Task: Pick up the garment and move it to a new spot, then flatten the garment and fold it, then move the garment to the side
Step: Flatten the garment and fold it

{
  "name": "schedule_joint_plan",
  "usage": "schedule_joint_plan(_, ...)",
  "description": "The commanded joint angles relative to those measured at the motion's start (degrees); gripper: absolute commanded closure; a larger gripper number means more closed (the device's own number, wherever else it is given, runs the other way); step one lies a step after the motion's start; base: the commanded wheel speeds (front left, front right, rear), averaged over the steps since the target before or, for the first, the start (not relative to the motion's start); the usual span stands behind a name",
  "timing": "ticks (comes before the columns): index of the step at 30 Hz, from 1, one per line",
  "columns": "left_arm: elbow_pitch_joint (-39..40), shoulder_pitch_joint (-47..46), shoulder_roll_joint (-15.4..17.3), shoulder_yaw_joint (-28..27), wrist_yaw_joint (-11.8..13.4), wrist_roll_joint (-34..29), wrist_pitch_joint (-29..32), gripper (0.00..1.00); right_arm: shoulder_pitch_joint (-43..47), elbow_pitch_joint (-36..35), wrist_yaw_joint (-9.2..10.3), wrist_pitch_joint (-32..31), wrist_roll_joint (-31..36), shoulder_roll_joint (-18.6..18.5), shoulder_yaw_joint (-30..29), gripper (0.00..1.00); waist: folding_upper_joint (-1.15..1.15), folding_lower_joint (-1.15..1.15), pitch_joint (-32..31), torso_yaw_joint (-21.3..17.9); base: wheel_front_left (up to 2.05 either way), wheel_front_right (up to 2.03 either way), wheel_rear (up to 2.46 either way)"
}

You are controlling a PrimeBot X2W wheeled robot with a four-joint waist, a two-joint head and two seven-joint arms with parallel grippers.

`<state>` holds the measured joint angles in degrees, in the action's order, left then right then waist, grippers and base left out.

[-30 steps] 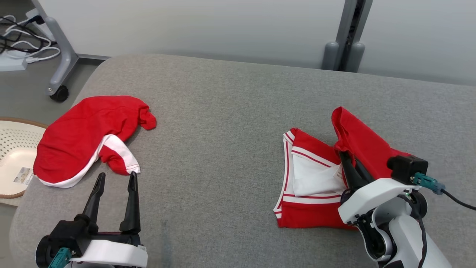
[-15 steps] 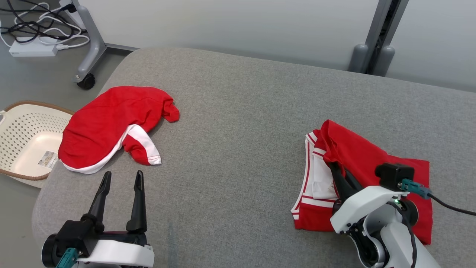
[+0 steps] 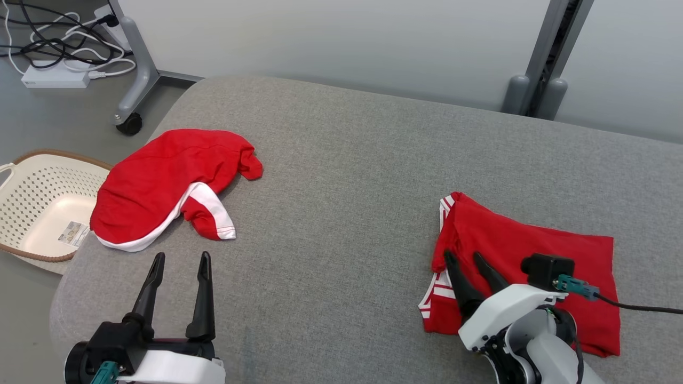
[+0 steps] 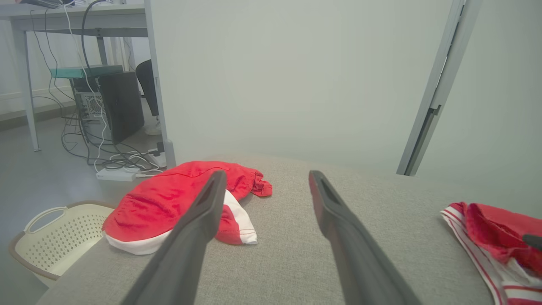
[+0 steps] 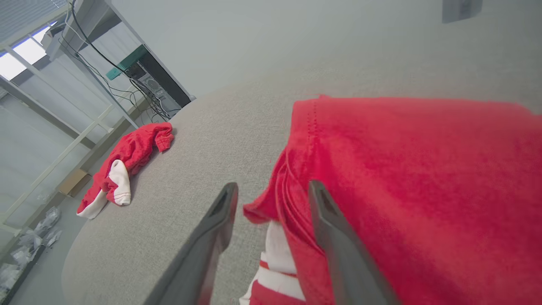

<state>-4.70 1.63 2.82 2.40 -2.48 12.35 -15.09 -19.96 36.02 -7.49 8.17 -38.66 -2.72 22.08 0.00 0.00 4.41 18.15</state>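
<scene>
Garment (image 3: 533, 250) lies folded — right pincer (image 3: 462, 254) spread at its edge

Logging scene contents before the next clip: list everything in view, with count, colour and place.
Folded red garment with white stripes: one, red and white, table's right side.
Crumpled red garment with white trim: one, red and white, table's left side.
Grey fabric-covered table: one, grey, centre.
Cream perforated plastic basket: one, cream, floor left of table.
White power strip: one, white, floor, far left.
Grey wheeled stand leg: one, grey, far left.
Grey upright post: one, grey, far right.
Left gripper: one, dark fingers, open, lower left.
Right gripper: one, dark fingers, open, at folded garment's edge.
</scene>
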Motion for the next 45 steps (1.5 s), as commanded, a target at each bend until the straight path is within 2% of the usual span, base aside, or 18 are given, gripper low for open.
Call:
schedule_joint_plan(1,0.1,0.1,0.2,-0.2,-0.1,-0.4,-0.1,0.00,-1.0,0.1,-0.01,0.9,-1.4,-0.4,1.2,0.00,0.00,0.00,0.0,-0.4,0.00,0.00,0.00)
schedule_joint_plan(4,0.2,0.2,0.2,-0.2,-0.1,-0.6,-0.1,0.00,-1.8,-0.4,-0.01,2.4,-4.1,-0.4,2.9,0.00,0.00,0.00,0.0,-1.2,0.00,0.00,0.00)
schedule_joint_plan(7,0.4,0.4,0.2,-0.2,0.0,-0.7,-0.1,0.00,-3.0,-0.7,-0.01,4.4,-3.2,-0.5,2.2,0.00,0.00,0.00,0.1,-2.5,0.00,0.00,0.00)
schedule_joint_plan(12,0.9,0.2,0.2,-0.2,0.1,-0.4,-0.1,0.00,-4.1,-1.1,-0.01,6.1,1.1,-0.5,-1.3,0.00,0.00,0.00,0.3,-5.2,0.00,0.00,0.00)
schedule_joint_plan(18,1.5,-1.2,0.2,0.5,0.5,0.4,-0.1,0.00,-4.0,-1.8,-0.01,6.9,9.3,-1.4,-6.7,0.00,0.00,0.00,0.7,-10.0,0.00,0.00,0.00)
schedule_joint_plan(25,1.1,-2.9,0.2,0.0,-0.5,-0.1,-0.1,0.00,-2.8,-3.2,-0.01,7.1,17.3,-1.3,-10.8,0.00,0.00,0.00,1.5,-15.3,0.00,0.00,0.00)
schedule_joint_plan(31,0.7,-3.7,0.2,-0.5,-1.5,-0.5,-0.1,0.00,-0.9,-5.3,-0.01,7.1,20.9,-0.7,-12.5,0.00,0.00,0.00,1.9,-17.7,0.00,0.00,0.00)
schedule_joint_plan(38,-0.2,-3.3,0.2,-0.3,-2.0,-0.7,-0.1,0.00,1.5,-6.8,-0.01,7.1,23.3,-0.3,-12.7,0.00,0.00,0.00,1.4,-18.6,0.00,0.00,0.00)
schedule_joint_plan(39,-0.3,-3.2,0.2,-0.2,-2.1,-0.7,-0.1,0.00,1.8,-6.9,-0.01,7.1,23.5,-0.3,-12.4,0.55,0.00,0.00,1.3,-18.6,0.00,0.00,0.00)
schedule_joint_plan(40,-0.4,-3.2,0.2,-0.1,-2.1,-0.8,-0.1,0.00,1.9,-6.9,-0.01,7.1,23.9,-0.3,-11.7,1.00,0.00,0.00,1.2,-18.5,0.00,0.00,0.00)
schedule_joint_plan(45,-0.7,-3.4,0.2,0.1,-2.2,-0.8,-0.1,0.00,1.7,-6.4,-0.01,7.1,23.7,-0.4,-7.2,1.00,0.00,0.00,0.7,-17.6,0.00,0.00,0.00)
